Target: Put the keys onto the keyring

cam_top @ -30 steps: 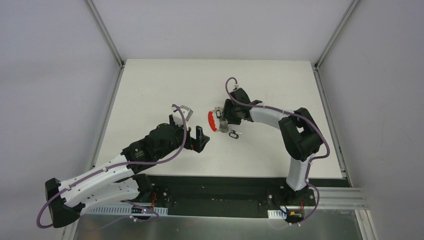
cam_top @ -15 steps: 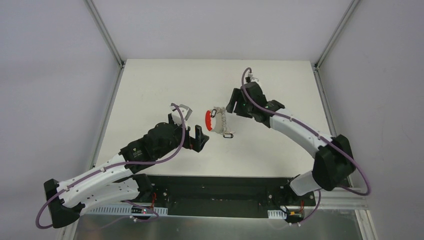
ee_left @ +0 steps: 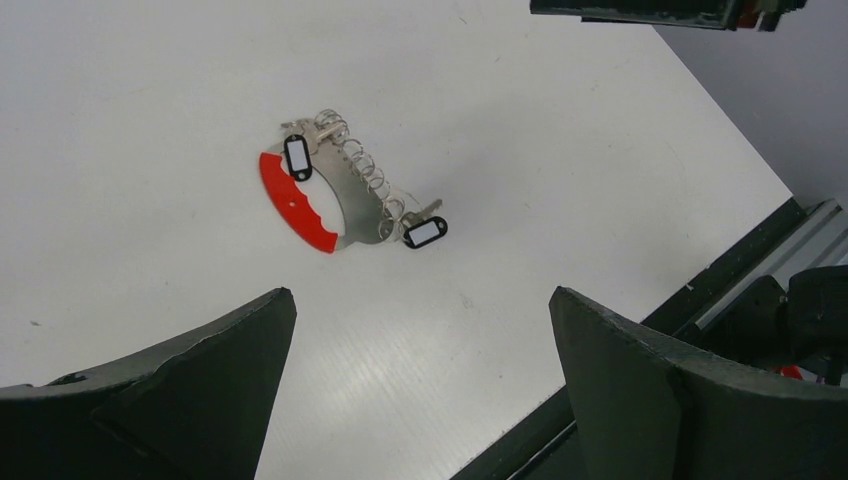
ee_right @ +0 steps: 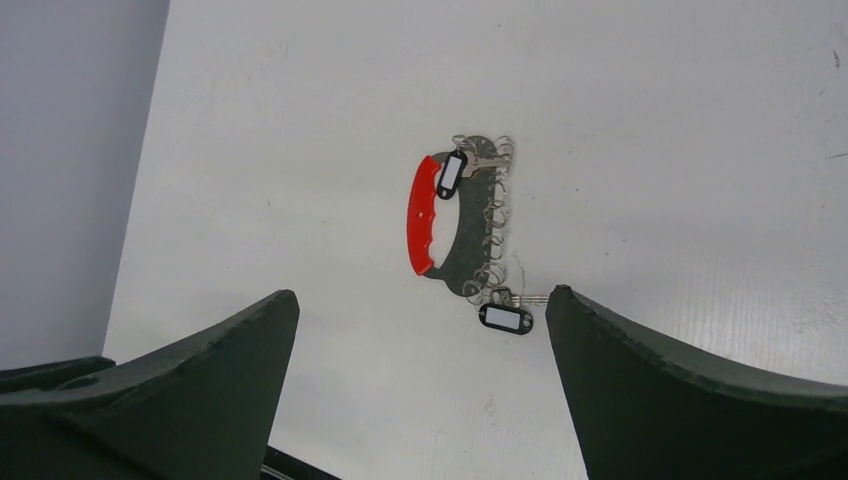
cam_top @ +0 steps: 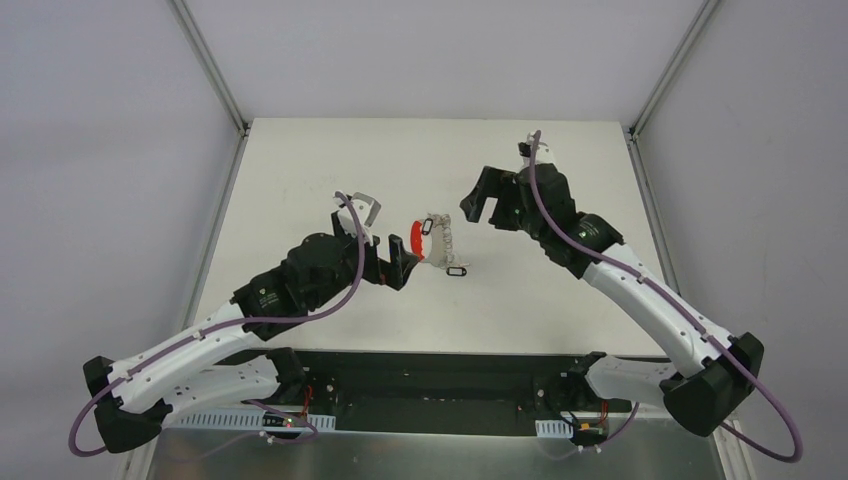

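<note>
From above, the keyring (cam_top: 437, 243) lies flat near the middle of the white table (cam_top: 300, 170), its red crescent tag (cam_top: 420, 238) turned toward the left of the frame. The left claw (cam_top: 388, 238) hovers well above the table with its jaws spread wide and holding nothing. The right claw (cam_top: 488, 208) hovers to the upper right, apart from the ring and also spread wide and empty, so neither arm has a grip yet. The left wrist view puts the keyring in the upper middle, framed between the two dark fingers (ee_left: 200, 370) as the left claw rises. A row of thin wire loops (ee_left: 362, 175) runs along the grey strap (ee_left: 358, 205). One key (ee_left: 297, 157) with a black-framed tag rests at the upper end, and a second key (ee_left: 425, 232) lies at the lower end, touching the loops. Whether either key is threaded on cannot be told. The right wrist view looks down at a slant on the ring in mid-frame, with both tagged keys at its ends and the fingers well clear, probably leaving room for the left arm.
</note>
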You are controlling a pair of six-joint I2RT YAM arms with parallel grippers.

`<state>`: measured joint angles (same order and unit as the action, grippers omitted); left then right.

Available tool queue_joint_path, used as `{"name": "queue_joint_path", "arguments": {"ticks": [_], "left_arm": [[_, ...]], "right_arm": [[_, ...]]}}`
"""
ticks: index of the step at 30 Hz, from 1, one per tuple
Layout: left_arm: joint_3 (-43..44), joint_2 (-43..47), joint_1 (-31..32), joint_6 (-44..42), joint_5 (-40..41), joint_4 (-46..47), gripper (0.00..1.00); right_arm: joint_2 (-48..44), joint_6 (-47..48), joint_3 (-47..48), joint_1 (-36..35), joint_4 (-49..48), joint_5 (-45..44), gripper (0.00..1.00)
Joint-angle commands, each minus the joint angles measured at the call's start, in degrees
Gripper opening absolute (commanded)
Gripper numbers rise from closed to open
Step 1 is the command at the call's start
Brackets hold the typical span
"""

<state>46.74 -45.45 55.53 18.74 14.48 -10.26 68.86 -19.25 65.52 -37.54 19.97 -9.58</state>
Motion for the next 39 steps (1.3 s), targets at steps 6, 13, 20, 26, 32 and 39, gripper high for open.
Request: {"name": "queue_joint_path", "arguments": {"ticks": [6,13,20,26,32,39], "left_arm": [[8.12,-1.58,0.33,-4.68,7.80,-1.50,1.00],[14.95,-5.14,0.33,-8.35,10.61,-5.47,1.00],[17.11,-6.92,0.30,-12.09,19.08,-6.25,1.00],[16.59,-7.80,0.34,-12.53,23.12,-6.44,1.00],[16.25,-8.11,0.30,-13.89,23.83,-5.75,1.00],[13.85,-7.01,0.30,-14.29,24.77,-2.83,1.00]], "right_arm": [[-6.96,3.24,4.42,-4.12,-0.41,-7.12,0.99],[-8.35,5.82,4.31,-10.87,-0.22,-18.28,0.99],[-7.41,7.31,3.80,-14.08,1.43,-25.11,0.99],[-6.17,6.73,4.12,-14.31,2.81,-26.18,0.99],[-5.79,6.53,2.66,-14.27,1.54,-25.58,0.99],[-1.98,6.32,4.74,-14.38,2.86,-33.96,0.99]]}}
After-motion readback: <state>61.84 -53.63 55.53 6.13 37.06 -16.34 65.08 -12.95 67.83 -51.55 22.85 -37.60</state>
